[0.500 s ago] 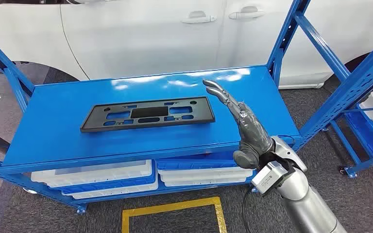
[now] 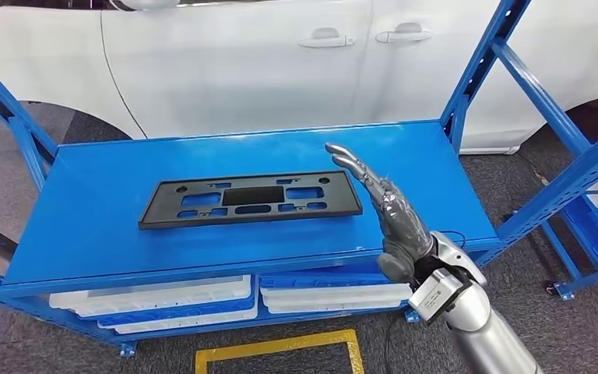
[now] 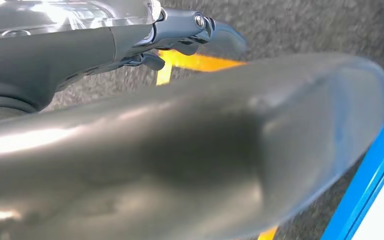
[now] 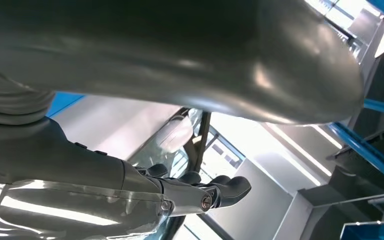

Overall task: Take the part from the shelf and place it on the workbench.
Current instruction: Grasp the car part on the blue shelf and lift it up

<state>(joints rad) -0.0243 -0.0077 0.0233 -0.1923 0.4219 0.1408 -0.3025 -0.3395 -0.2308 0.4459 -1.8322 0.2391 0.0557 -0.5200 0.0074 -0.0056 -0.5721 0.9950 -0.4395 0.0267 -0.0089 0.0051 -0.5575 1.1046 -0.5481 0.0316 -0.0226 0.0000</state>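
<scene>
In the head view a blue steel shelf rack (image 2: pixel 78 226) fills the middle, its left uprights (image 2: pixel 12 125) slanting in from the edge; behind it stands a white car (image 2: pixel 226 62), two door handles showing; on the upper shelf, left of centre, lies the part, a flat black plate bracket (image 2: pixel 249 199) with rectangular cut-outs, its long side running across the shelf, flat on the blue surface and touching nothing else; below that shelf sit white plastic trays (image 2: pixel 156 296) in a row; on the grey carpet in front runs a yellow floor marking (image 2: pixel 280 347); just right of the bracket's end, and apart from it, the right hand (image 2: pixel 393 218) stands over the shelf with its fingers stretched out and apart, holding nothing, silver forearm coming up from the lower right; the left wrist view shows the left hand (image 3: pixel 180 40) near grey carpet, its fingers extended, nothing in its hold.
</scene>
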